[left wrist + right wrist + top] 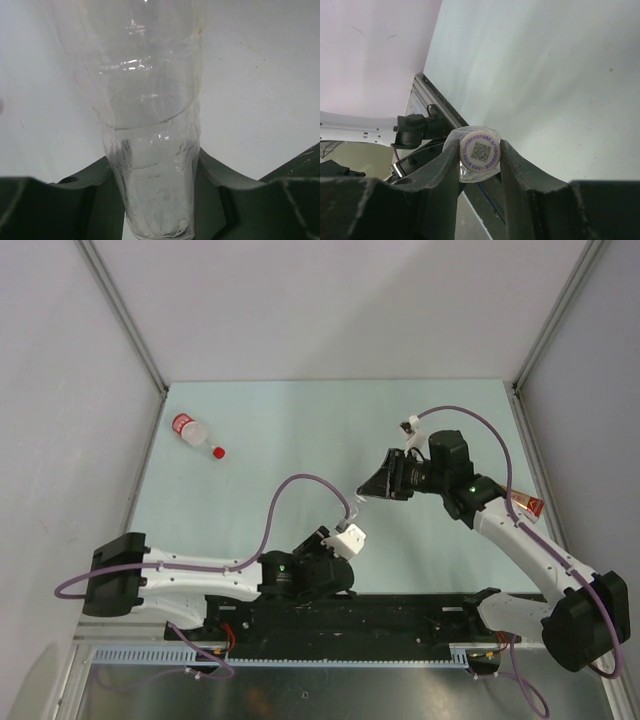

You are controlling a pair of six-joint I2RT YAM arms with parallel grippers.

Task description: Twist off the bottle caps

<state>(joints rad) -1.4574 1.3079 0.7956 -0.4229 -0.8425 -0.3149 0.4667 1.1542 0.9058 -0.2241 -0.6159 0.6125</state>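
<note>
— Where's the crinkled bottle [150,150]?
— Held up off the worktop [300,420]. It is clear and dented, and its base end is pinched in the left end effector [159,210].
— And its cap?
— The white cap [479,151] has a purple code square on top and clear plastic showing round its rim. It is clamped in the right end effector [479,157].
— The others?
— The red-label bottle [188,427] lies on its side at the far left, with the red cap [218,452] at its mouth; on or off, I can't tell. The third bottle [527,505] is an orange-red sliver at the right edge, mostly hidden.
</note>
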